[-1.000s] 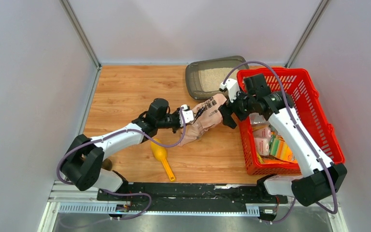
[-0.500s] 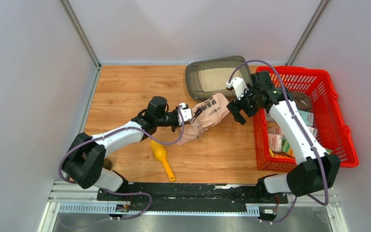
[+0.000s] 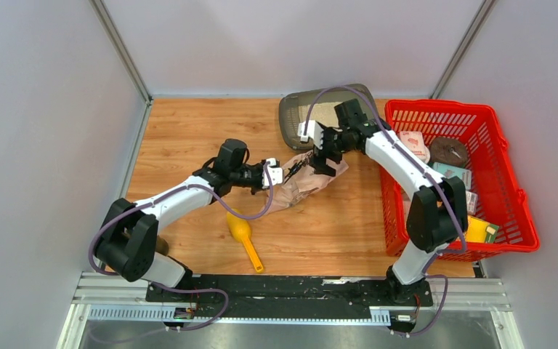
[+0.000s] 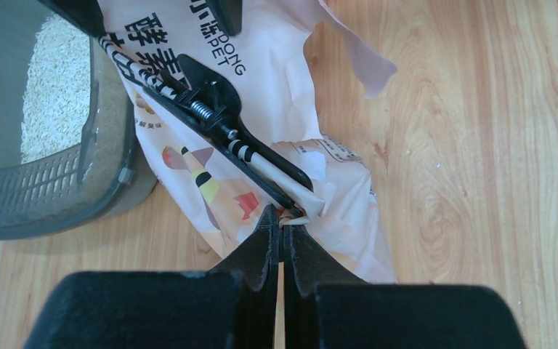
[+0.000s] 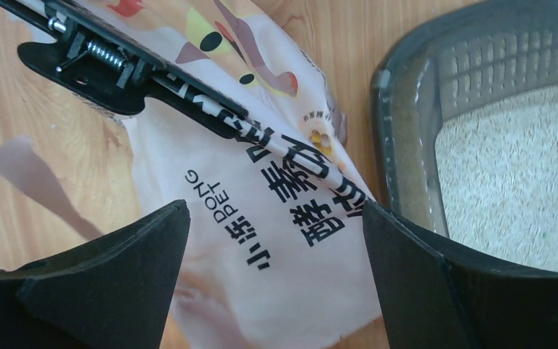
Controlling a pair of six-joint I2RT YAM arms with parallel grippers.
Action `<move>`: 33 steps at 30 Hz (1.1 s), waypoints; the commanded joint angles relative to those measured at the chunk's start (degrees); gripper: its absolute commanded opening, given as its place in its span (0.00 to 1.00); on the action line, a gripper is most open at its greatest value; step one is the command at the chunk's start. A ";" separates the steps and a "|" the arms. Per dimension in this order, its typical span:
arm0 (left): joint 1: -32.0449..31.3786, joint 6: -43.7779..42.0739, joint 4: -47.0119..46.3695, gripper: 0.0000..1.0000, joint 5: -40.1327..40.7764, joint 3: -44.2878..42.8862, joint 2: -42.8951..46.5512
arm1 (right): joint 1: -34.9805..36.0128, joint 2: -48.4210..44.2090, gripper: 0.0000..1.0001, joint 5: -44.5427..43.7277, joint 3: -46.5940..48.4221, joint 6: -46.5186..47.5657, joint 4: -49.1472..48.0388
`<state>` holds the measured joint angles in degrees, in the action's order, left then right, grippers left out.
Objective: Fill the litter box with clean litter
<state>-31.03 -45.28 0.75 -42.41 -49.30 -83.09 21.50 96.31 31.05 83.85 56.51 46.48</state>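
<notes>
The dark grey litter box (image 3: pixel 294 116) sits at the back of the table with pale beige clean litter (image 3: pixel 325 110) in it, partly hidden by my right arm. It also shows in the left wrist view (image 4: pixel 51 196) and the right wrist view (image 5: pixel 407 138), with litter (image 4: pixel 54 94) (image 5: pixel 516 174) inside. A pink litter bag (image 3: pixel 301 183) with a black clip (image 4: pixel 218 123) lies next to the box. My left gripper (image 3: pixel 275 173) (image 4: pixel 282 225) is shut on a fold of the bag by the clip's tip. My right gripper (image 3: pixel 317 149) (image 5: pixel 274 211) is open above the bag (image 5: pixel 283 247).
A red mesh basket (image 3: pixel 436 105) with several packets stands at the right. A yellow scoop (image 3: pixel 241 234) lies on the wood near the front, below the left arm. Grey walls close in the left, back and right sides.
My right arm has swung left from the basket to over the bag, beside the litter box. The bag has sunk lower and flatter. My left gripper still holds it.
</notes>
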 commanded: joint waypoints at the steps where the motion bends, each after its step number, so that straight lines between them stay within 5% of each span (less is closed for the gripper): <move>1: 2.02 -5.96 1.88 0.00 -0.57 -2.56 1.70 | 1.18 2.82 0.92 3.67 2.20 7.64 -7.18; 4: 2.37 -5.44 0.39 0.00 1.10 -1.51 2.49 | 1.35 4.32 0.83 4.37 2.54 8.79 -7.99; 7: 2.99 -3.25 -0.49 0.03 3.12 -1.41 2.84 | 1.35 5.20 0.58 4.81 2.54 10.37 -6.40; 9: 3.43 -1.05 -0.49 0.04 4.09 -1.41 3.11 | 1.27 4.24 0.54 5.07 1.75 10.29 -5.44; 13: 4.31 1.50 -0.58 0.04 4.71 -1.33 3.55 | 1.36 -0.15 0.76 5.17 -3.16 7.75 -10.86; 19: 4.40 0.02 1.09 0.03 3.57 -0.45 4.16 | 1.44 -2.54 0.86 7.00 -4.06 11.24 -15.28; 27: 4.40 -5.17 3.81 0.01 2.69 -0.62 3.90 | 2.84 4.40 0.86 8.85 4.20 16.87 -7.93; 33: 4.74 -5.44 2.77 0.00 3.65 -0.01 4.25 | 4.25 11.61 0.73 7.89 11.67 20.57 4.03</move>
<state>-28.01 -49.04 4.40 -40.45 -49.34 -81.71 24.84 104.20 37.63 90.83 73.28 41.04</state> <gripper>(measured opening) 0.040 0.762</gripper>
